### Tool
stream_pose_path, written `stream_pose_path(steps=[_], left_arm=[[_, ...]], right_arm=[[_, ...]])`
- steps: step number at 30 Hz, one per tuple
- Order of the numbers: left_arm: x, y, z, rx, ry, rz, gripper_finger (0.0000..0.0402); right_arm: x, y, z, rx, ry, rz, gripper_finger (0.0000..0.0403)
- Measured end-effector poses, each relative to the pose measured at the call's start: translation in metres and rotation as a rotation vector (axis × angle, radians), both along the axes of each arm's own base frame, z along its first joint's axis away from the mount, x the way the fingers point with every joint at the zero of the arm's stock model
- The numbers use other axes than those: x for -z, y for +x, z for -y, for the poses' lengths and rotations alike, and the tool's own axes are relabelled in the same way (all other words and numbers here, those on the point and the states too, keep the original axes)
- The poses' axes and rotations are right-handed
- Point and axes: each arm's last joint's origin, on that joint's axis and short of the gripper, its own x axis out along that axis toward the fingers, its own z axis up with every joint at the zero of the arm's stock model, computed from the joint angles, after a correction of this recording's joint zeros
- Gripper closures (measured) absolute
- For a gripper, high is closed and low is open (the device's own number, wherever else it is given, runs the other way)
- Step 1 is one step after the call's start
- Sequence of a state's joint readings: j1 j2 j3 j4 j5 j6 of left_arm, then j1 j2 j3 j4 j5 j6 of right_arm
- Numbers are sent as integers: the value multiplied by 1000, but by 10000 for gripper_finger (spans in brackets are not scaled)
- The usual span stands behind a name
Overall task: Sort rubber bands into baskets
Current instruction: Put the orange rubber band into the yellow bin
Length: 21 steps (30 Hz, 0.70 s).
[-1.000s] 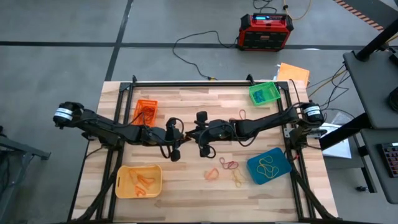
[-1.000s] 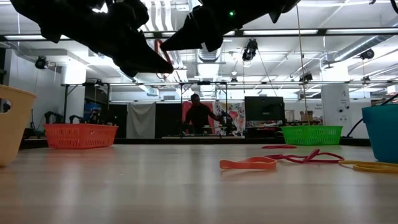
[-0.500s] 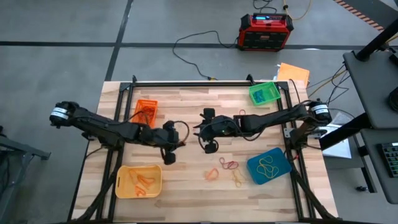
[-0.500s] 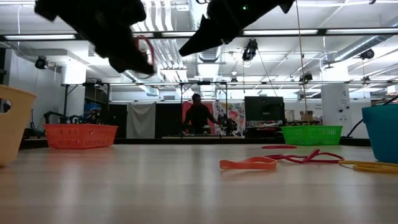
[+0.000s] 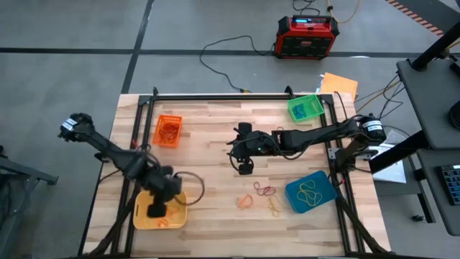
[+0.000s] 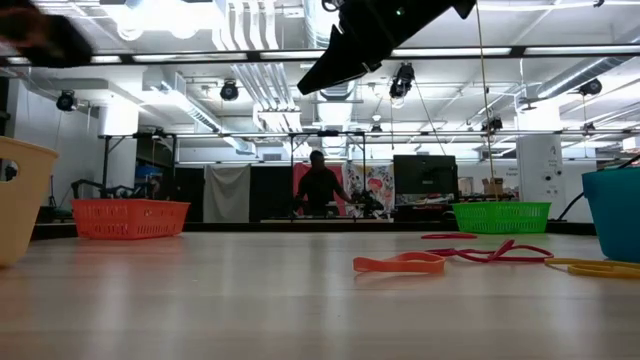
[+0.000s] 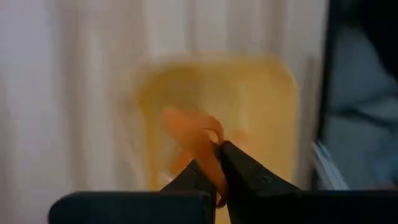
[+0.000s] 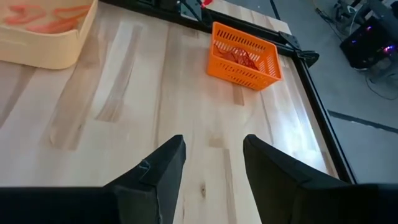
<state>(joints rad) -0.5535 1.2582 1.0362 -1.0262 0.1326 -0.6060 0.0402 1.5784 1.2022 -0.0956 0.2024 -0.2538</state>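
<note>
Left gripper (image 5: 156,209) swung from table centre to over the yellow basket (image 5: 140,218) at the near-left corner, fingers pinched on an orange rubber band (image 7: 198,140) hanging above that basket. Right gripper (image 5: 245,167) stayed near mid-table, raised, fingers apart and holding nothing. Loose rubber bands (image 5: 264,191), red, orange and yellow, lay on the wood between the right gripper and the blue basket (image 5: 310,191), which held yellow bands. Orange basket (image 5: 168,131) sat far-left, green basket (image 5: 305,108) far-right. Person (image 6: 318,185) stood in the room behind.
</note>
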Motion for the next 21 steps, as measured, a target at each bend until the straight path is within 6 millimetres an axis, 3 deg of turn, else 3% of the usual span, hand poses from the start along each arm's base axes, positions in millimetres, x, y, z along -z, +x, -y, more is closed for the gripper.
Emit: stream_pose_path(steps=[4, 9, 21], left_arm=[[17, -16, 10, -50, -8, -129, 401], [33, -22, 13, -125, -12, -178, 396], [36, -24, 17, -170, -35, -203, 393]], right_arm=[[0, 0, 0, 4, 7, -1, 243], [0, 0, 1, 6, 7, -2, 243], [-2, 1, 1, 12, 14, 6, 242]])
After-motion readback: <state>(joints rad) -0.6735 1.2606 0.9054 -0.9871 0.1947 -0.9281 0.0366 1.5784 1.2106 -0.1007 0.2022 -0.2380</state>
